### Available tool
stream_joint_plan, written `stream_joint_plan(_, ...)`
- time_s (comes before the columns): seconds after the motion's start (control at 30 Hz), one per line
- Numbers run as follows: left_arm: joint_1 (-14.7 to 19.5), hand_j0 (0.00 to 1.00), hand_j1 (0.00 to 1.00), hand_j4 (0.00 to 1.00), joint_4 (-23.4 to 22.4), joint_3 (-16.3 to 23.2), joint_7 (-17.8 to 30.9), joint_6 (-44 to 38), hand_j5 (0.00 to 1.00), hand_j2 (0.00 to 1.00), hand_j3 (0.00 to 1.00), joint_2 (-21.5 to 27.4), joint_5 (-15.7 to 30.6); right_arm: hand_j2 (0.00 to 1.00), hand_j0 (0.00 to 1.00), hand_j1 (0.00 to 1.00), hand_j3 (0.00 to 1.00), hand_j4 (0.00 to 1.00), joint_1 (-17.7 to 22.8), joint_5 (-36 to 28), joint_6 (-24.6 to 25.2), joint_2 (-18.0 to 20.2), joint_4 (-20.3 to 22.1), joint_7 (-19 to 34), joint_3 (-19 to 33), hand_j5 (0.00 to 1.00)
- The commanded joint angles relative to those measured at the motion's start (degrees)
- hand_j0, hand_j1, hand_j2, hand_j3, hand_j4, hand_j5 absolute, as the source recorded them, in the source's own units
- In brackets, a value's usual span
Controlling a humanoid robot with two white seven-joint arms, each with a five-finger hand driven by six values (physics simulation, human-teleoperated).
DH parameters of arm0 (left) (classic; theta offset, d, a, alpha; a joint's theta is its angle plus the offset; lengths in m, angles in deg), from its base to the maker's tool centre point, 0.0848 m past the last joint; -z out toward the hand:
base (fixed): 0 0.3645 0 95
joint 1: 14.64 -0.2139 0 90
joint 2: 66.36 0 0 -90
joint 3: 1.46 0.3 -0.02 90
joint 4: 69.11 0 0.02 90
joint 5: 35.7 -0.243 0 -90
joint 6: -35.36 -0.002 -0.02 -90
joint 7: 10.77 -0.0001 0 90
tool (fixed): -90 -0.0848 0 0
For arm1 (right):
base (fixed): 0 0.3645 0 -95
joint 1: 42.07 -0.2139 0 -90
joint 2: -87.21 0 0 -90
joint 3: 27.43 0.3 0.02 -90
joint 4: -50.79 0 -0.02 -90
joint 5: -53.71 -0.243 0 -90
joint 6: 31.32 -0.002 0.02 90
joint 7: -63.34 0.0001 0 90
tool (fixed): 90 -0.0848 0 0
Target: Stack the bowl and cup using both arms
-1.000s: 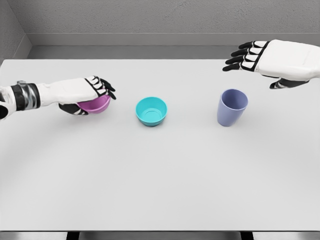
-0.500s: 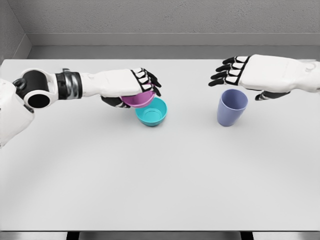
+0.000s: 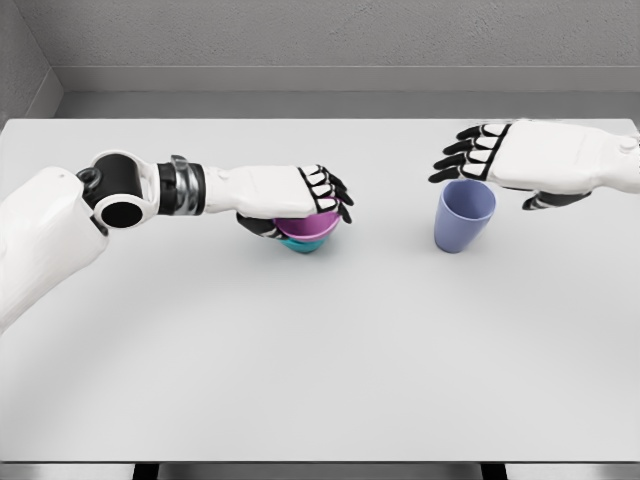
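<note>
A purple bowl (image 3: 312, 226) sits inside a teal bowl (image 3: 305, 245) near the table's middle. My left hand (image 3: 300, 202) lies over the purple bowl with fingers curled on its rim, thumb under its near-left side. Only a sliver of the teal bowl shows beneath. A lavender cup (image 3: 463, 214) stands upright to the right. My right hand (image 3: 500, 160) hovers just above and behind the cup's rim, fingers spread, holding nothing.
The white table (image 3: 320, 360) stretches wide in front of the bowls and cup. Its far edge (image 3: 250, 120) meets a grey wall. My left arm (image 3: 130, 190) reaches across the table's left half.
My left hand carried the purple bowl rightward and lowered it into the teal bowl. My right hand dropped closer to the cup's rim.
</note>
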Motion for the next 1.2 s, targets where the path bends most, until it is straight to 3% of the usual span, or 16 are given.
stream_joint_plan(0.0, 0.0, 0.56, 0.56, 0.56, -0.59, 0.03, -0.1, -0.19, 0.56, 0.56, 0.56, -0.05, 0.27, 1.0, 1.0, 1.0, 1.0, 1.0, 0.0, -0.14, 0.16, 0.52, 0.0, -0.03, -0.69, 1.0)
stream_joint_plan(0.17, 0.18, 0.56, 0.56, 0.56, -1.55, -0.05, -0.1, -0.19, 0.56, 0.56, 0.56, -0.05, 0.36, 1.0, 1.0, 1.0, 1.0, 1.0, -1.67, 0.39, 0.16, 2.46, 0.18, -0.03, -0.87, 1.0)
stream_joint_plan(0.37, 0.26, 0.58, 0.58, 0.58, -1.99, -0.05, -0.1, -0.19, 0.58, 0.58, 0.58, -0.23, 0.36, 1.0, 1.0, 1.0, 1.0, 1.0, -1.41, 0.3, 0.16, 2.11, -0.09, -0.03, -1.05, 1.0)
stream_joint_plan(0.5, 0.26, 0.7, 0.7, 0.7, -1.99, -0.05, -0.1, -0.19, 0.7, 0.7, 0.7, -0.58, 0.45, 1.0, 1.0, 1.0, 1.0, 1.0, -1.58, 0.3, 0.16, 1.49, -0.88, -0.03, -2.19, 1.0)
stream_joint_plan(0.6, 0.18, 0.96, 0.96, 0.96, -2.61, -0.05, -0.27, -0.19, 0.96, 0.96, 0.96, -0.93, 0.97, 1.0, 1.0, 1.0, 1.0, 1.0, -2.02, 0.39, 0.16, 0.17, -1.49, -0.03, -2.8, 1.0)
stream_joint_plan(0.63, 0.18, 1.0, 1.0, 1.0, -2.61, -0.14, -0.27, -0.19, 1.0, 1.0, 1.0, -0.93, 1.06, 1.0, 1.0, 1.0, 1.0, 1.0, -2.11, 0.39, 0.16, -0.18, -1.76, -0.03, -2.8, 1.0)
stream_joint_plan(0.97, 0.18, 1.0, 1.0, 1.0, -2.61, -0.41, -0.27, -0.19, 1.0, 1.0, 1.0, -1.2, 1.24, 1.0, 1.0, 1.0, 1.0, 1.0, -4.92, 2.59, 0.16, -3.52, -6.94, -0.03, -8.25, 1.0)
stream_joint_plan(1.1, 1.14, 1.0, 1.0, 1.0, -2.52, -0.41, -0.45, -0.19, 1.0, 1.0, 1.0, 0.21, 2.55, 1.0, 1.0, 1.0, 1.0, 1.0, -5.8, 2.67, 0.16, -4.31, -8.44, -0.03, -9.31, 1.0)
stream_joint_plan(1.17, 2.02, 1.0, 1.0, 1.0, -2.26, -0.41, -0.45, -0.19, 1.0, 1.0, 1.0, 2.93, 5.36, 1.0, 1.0, 1.0, 1.0, 1.0, -5.8, 2.67, 0.16, -4.4, -8.44, -0.03, -9.57, 1.0)
